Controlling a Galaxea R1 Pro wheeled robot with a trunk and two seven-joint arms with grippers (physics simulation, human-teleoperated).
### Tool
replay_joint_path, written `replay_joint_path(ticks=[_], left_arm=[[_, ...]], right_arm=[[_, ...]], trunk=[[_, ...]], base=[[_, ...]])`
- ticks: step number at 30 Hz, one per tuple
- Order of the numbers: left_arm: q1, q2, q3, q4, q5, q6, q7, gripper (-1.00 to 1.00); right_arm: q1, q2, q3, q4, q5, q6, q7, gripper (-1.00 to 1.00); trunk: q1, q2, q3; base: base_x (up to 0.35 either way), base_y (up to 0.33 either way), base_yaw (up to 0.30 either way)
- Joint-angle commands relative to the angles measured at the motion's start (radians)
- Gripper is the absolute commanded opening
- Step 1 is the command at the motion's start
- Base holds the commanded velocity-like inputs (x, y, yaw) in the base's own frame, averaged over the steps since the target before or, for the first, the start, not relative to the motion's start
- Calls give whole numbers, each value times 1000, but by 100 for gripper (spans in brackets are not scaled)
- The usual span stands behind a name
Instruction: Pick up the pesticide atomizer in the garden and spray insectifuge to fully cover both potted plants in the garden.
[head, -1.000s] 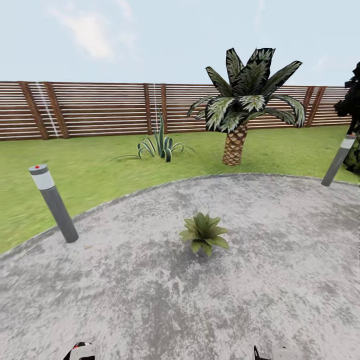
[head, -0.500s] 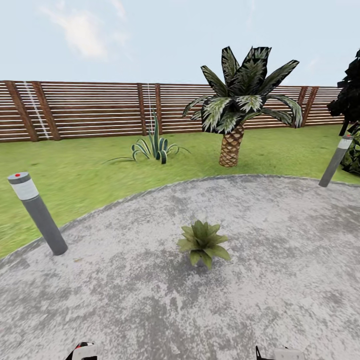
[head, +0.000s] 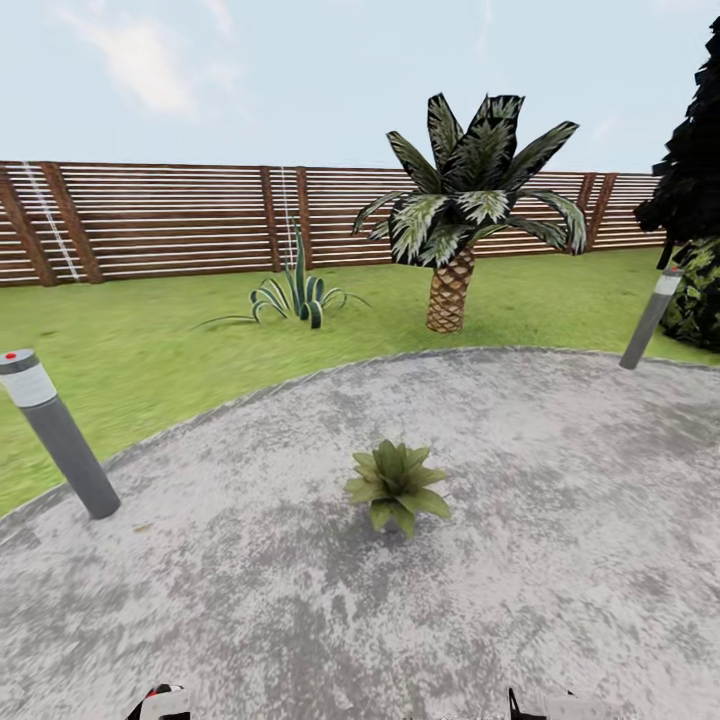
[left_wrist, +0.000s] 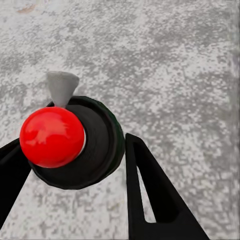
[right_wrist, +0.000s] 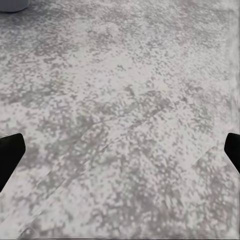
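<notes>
From the head camera you have one plant sitting low on the patio, straight ahead and well apart from the bollards at either edge. Lawn, a palm and the fence lie beyond. You can't tell either pincer's state from the slivers at the bottom edge.

In the left wrist camera your left gripper is pinching the atomizer by its dark body, one black finger on each side, the red top and grey nozzle facing the lens. Judge it light, stiff and smooth-sided, so it could twist or slide in the hold. Keep the grip on the body below the cap, leaving the nozzle clear to point at the leaves.

In the right wrist camera your right gripper is spread wide over bare paving, its fingertips at the picture's edges, holding nothing.
</notes>
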Motion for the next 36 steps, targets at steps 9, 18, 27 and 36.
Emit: replay_joint_path(ticks=[9,18,27,36], left_arm=[[-2,-1,-9,-8,-13,1,-6,-100],[-17,50,-11,-13,-65,14,-140,-100],[-206,135,-12,-16,-404,112,-570,-100],[-368,71,-12,-18,-798,228,-941,-100]], right_arm=[[-1,0,-1,3,7,-1,-5,100],[-1,0,3,1,11,1,-2,100],[-5,-3,31,-243,264,13,109,100],[-121,-1,37,-297,497,101,511,100]], trunk=[[0,0,-1],[0,0,-1],[0,0,-1],[0,0,-1]], base=[[0,0,-295],[0,0,-249],[0,0,-15],[0,0,0]])
